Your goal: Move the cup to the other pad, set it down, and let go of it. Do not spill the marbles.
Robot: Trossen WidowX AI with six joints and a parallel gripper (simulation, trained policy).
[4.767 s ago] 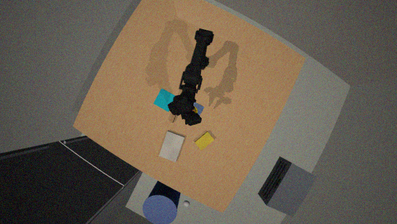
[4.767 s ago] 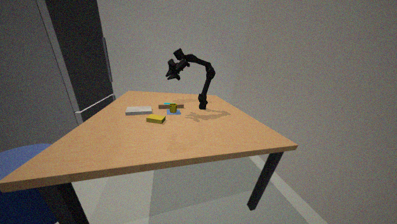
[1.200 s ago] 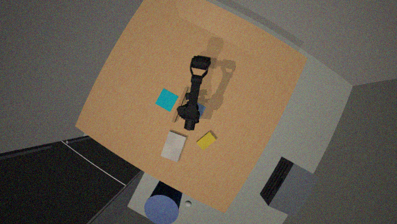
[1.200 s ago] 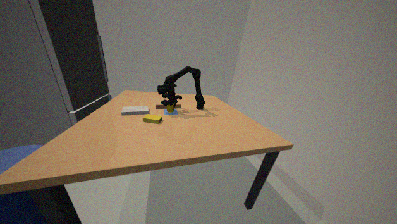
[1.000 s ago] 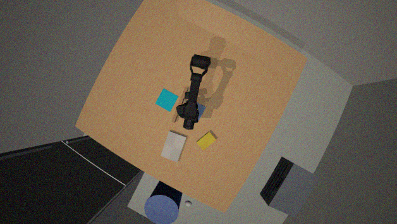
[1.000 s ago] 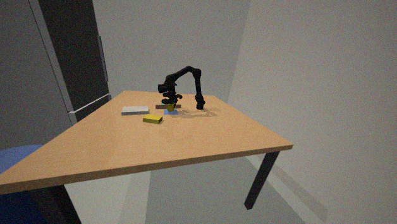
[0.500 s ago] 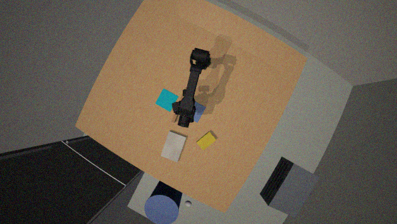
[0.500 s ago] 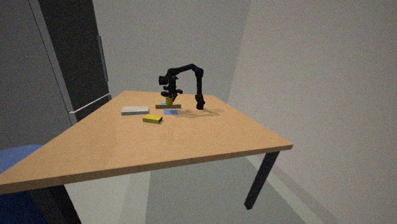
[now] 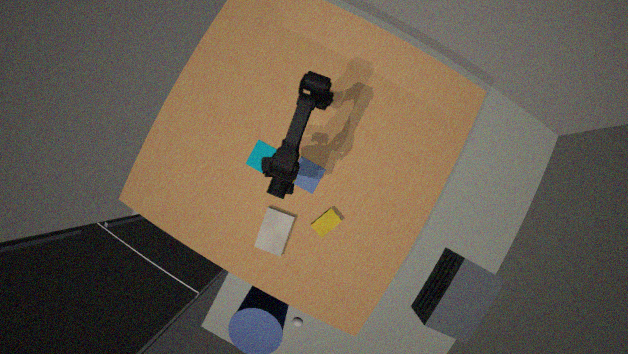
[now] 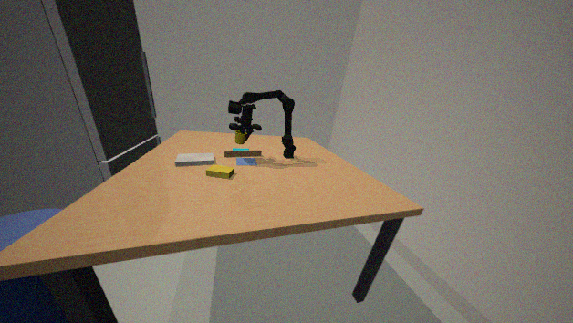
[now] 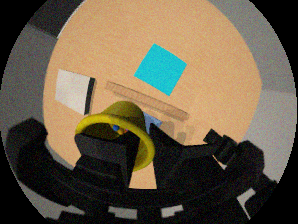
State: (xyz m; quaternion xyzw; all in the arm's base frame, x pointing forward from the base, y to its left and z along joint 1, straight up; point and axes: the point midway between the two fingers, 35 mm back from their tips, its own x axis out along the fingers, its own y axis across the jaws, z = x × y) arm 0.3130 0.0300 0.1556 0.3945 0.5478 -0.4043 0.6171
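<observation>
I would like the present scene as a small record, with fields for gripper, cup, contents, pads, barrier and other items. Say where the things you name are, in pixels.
gripper: closed on the yellow cup's wall (image 10: 246,135) (image 11: 142,159)
cup: yellow cup (image 10: 240,138) (image 11: 129,111), raised above the table
contents: marbles (image 11: 119,129) inside; count unclear
cyan pad: bare (image 9: 259,154) (image 10: 241,149) (image 11: 160,69)
blue pad: no cup on it (image 9: 310,176) (image 10: 246,161) (image 11: 152,122)
barrier: wooden bar (image 10: 243,154) (image 11: 147,100) between the pads
others: white box (image 9: 275,230) (image 10: 195,160) (image 11: 72,92); yellow block (image 9: 326,222) (image 10: 220,171)

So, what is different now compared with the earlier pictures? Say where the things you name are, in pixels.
The gripper (image 10: 242,133) (image 11: 145,125) has come down, closed on the yellow cup (image 10: 240,138) (image 11: 125,111) and lifted it off the blue pad (image 9: 309,176) (image 10: 246,161) (image 11: 152,122). The pads, the wooden bar (image 10: 243,154) (image 11: 147,100), the white box (image 9: 275,231) (image 10: 195,159) (image 11: 72,92) and the yellow block (image 9: 327,222) (image 10: 220,171) look unmoved.
</observation>
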